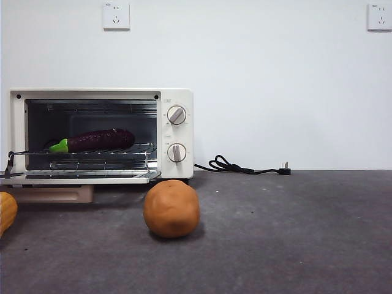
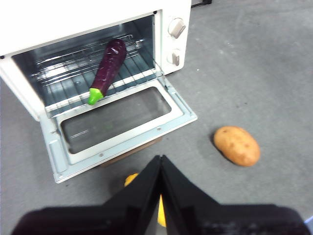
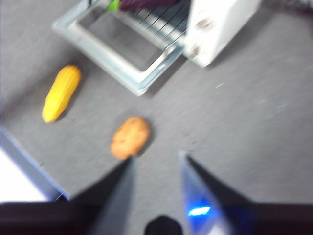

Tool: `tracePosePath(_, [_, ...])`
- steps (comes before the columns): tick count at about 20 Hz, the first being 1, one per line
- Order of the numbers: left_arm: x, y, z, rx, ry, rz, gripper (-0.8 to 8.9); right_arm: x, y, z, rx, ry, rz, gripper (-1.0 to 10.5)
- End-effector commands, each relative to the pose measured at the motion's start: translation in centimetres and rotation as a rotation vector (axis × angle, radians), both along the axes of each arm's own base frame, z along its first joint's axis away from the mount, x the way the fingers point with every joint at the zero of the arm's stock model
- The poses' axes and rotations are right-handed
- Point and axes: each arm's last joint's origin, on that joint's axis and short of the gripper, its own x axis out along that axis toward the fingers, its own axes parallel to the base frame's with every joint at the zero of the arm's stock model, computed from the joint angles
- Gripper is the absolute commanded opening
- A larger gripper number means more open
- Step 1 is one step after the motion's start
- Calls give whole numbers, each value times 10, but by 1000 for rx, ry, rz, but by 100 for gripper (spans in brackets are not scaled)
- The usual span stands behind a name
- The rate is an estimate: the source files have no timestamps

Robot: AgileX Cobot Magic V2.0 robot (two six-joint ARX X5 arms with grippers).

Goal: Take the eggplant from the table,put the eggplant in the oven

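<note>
Potato (image 1: 171, 208) sits nearest on the bench (image 1: 294, 233), untouched. Eggplant (image 1: 98, 141) lies lengthwise on the rack inside the oven (image 1: 177, 98), door down, so the placing looks done. Left claw (image 2: 161, 164) hangs closed and empty; right claw (image 3: 156, 166) gapes, holding nothing.

White wall (image 1: 275, 79), 2 sockets (image 1: 116, 16)

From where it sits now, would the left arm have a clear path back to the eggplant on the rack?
Probably yes. The oven door hangs fully open and the eggplant lies alone on the wire rack with nothing in front of it. The left gripper is shut, above the table before the door, so it must open first.
</note>
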Motion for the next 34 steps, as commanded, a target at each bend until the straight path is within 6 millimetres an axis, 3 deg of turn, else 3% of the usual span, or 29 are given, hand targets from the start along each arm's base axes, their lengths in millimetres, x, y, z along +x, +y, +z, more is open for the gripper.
tracePosePath(1, [1,1,0,26,-4,38,-6,-14,-14,7,-3,-37,0,-12])
tracePosePath(5, [4,3,-1,38,4,71,-6,-33,-32,18,48,-83,3,-12])
tracePosePath(13, [20,8,-3,9,36,89,-6,-50,-43,21,145,-40,135,-12])
tracePosePath(19, [63,26,-15,-78,131,119,-6,-65,-58,17,154,-55,138,-12])
tracePosePath(27, [126,72,-75,-246,344,202,-6,-101,-94,27,237,-153,139,-12])
tracePosePath(34, [149,113,-127,-347,472,298,-6,-121,-115,30,282,-211,105,-12])
